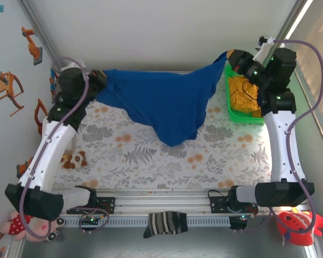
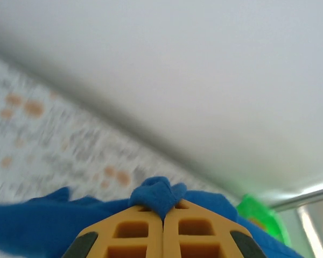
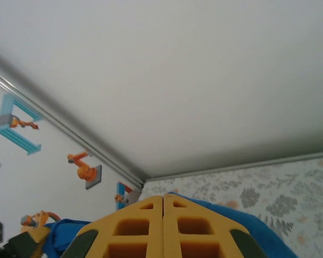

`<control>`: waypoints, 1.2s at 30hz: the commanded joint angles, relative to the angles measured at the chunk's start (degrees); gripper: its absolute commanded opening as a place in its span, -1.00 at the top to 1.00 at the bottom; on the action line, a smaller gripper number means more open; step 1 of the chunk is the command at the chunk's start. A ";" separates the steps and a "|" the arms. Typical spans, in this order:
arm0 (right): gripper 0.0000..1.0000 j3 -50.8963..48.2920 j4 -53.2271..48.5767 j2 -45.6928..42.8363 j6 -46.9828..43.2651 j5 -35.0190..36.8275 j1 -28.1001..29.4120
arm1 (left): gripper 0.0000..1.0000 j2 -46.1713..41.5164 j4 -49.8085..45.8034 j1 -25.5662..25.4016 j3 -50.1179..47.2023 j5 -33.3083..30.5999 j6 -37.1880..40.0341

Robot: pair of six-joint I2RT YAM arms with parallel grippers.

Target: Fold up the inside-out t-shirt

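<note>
T-shirt [image 1: 161,102] pinched by left claw [image 2: 162,214] and right claw [image 3: 162,203], both closed tight on cloth.

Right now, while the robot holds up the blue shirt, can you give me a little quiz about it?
1. True or false: the left gripper and the right gripper are both shut on the t-shirt.
2. Where is the orange-yellow cloth? A: in the green basket. B: in the left gripper. C: on the floor.
3. Fill the gap: the striped sock lies at the ___ edge of the table, between the arm bases.
Key: 1 true; 2 A; 3 near.
</note>
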 commanded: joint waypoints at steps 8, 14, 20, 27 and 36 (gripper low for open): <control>1.00 3.96 4.58 -9.02 5.79 -2.73 -0.88 | 1.00 -10.60 -4.71 2.97 -1.75 9.37 -1.88; 1.00 5.84 3.01 -12.51 5.68 -3.07 -0.97 | 1.00 -21.99 -2.77 2.89 -13.14 10.03 -9.25; 1.00 7.29 2.44 -10.24 5.19 -3.61 -0.98 | 1.00 -25.28 -6.48 2.85 -17.37 7.49 -8.21; 1.00 -0.40 3.55 -14.03 4.87 -3.34 -0.98 | 1.00 -28.47 -3.55 2.02 -26.53 11.98 -13.46; 1.00 -0.67 7.35 -5.49 3.91 -2.10 -0.93 | 1.00 -28.50 -0.72 0.52 -32.59 5.74 -15.32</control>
